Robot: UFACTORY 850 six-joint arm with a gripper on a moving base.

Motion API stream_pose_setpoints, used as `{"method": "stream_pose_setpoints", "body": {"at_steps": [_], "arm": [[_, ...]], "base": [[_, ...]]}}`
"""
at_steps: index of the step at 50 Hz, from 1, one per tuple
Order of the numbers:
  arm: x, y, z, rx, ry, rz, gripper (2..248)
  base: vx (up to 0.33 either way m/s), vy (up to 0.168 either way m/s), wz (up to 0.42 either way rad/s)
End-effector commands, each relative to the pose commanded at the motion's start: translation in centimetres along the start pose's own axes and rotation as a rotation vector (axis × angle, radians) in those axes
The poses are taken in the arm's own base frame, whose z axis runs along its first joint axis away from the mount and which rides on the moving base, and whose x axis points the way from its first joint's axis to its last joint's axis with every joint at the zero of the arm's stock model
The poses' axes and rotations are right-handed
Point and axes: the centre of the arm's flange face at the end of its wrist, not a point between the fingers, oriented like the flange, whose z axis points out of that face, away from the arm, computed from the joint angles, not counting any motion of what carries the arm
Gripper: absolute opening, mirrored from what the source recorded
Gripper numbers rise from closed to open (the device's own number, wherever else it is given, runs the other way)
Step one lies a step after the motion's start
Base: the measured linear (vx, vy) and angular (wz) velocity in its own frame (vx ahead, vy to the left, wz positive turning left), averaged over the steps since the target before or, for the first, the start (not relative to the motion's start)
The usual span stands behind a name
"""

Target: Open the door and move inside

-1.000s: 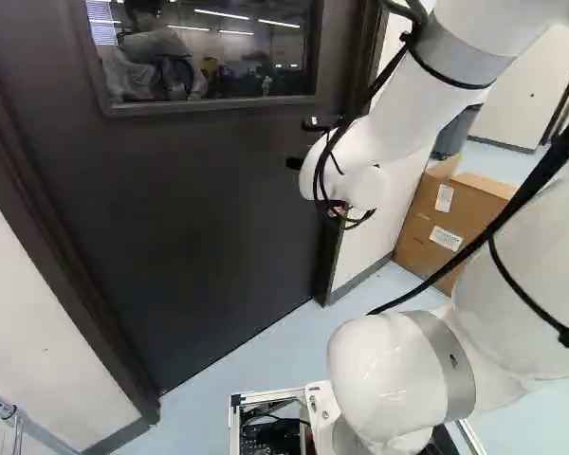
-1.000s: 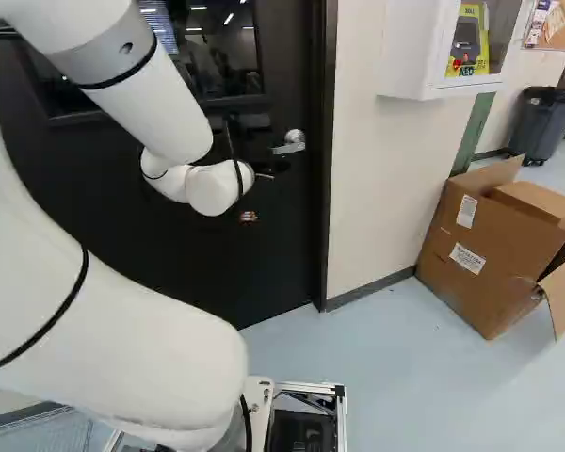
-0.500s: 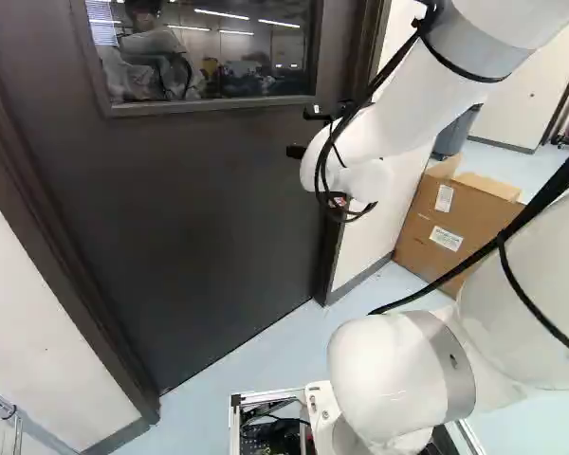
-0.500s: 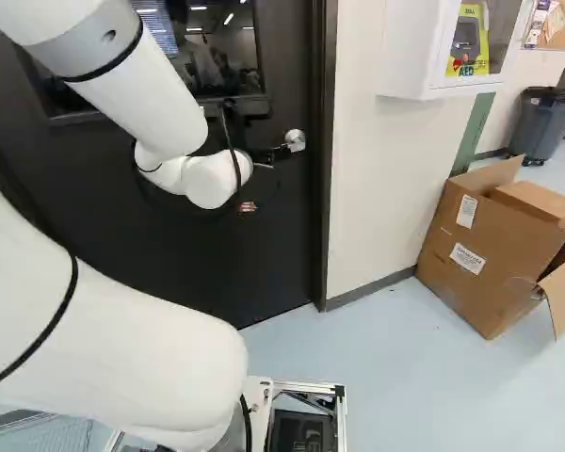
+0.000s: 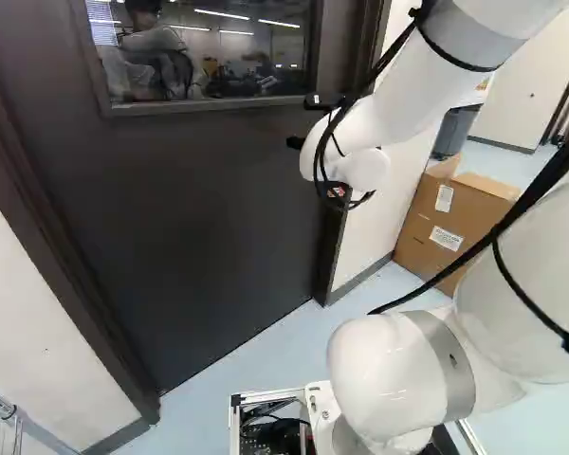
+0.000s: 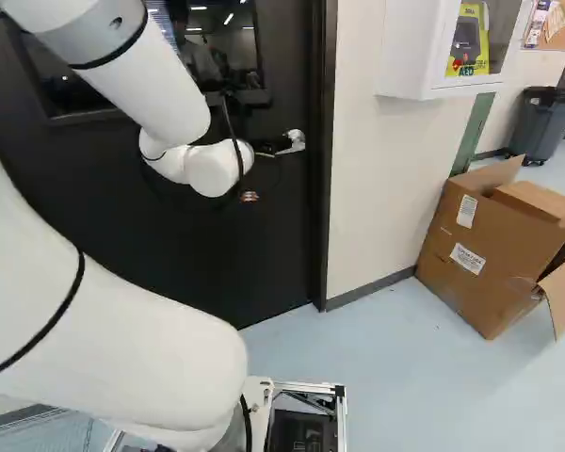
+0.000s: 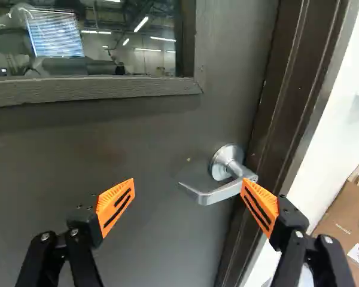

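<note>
The dark door [image 5: 209, 209] stands shut in its frame, with a window in its upper part. In the right base view my gripper [image 6: 266, 150] is up by the silver lever handle [image 6: 294, 141], near the door's frame-side edge. The wrist view shows the gripper [image 7: 188, 183] open, fingers wide apart and nothing held. The lever [image 7: 220, 192] lies ahead, its free end between the two fingers in that view. One orange pad [image 7: 260, 205] overlaps the lever's end nearest the pivot; whether it touches cannot be told.
The brown door frame [image 7: 287, 119] and white wall [image 6: 367, 188] stand beside the handle. Right of the door are an open cardboard box [image 6: 494, 250], a white wall cabinet [image 6: 410, 52] and a grey bin [image 6: 543, 122]. A wire rack [image 5: 2, 427] stands at the near left.
My arm's wrist has risen slightly beside the handle, with small shifts in the upper arm. The base and the door have not moved.
</note>
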Motion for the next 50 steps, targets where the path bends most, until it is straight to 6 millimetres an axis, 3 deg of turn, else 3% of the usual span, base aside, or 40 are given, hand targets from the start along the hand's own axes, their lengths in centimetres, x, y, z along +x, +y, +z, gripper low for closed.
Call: {"method": "stream_pose_setpoints", "body": {"at_steps": [27, 50], "arm": [[0.5, 0.4, 3.4, -0.01, -0.01, 0.001, 247], [-1.4, 0.4, 5.2, -0.009, -0.06, 0.001, 247]], "base": [[0.0, 0.0, 0.0], [0.0, 0.0, 0.0]]}}
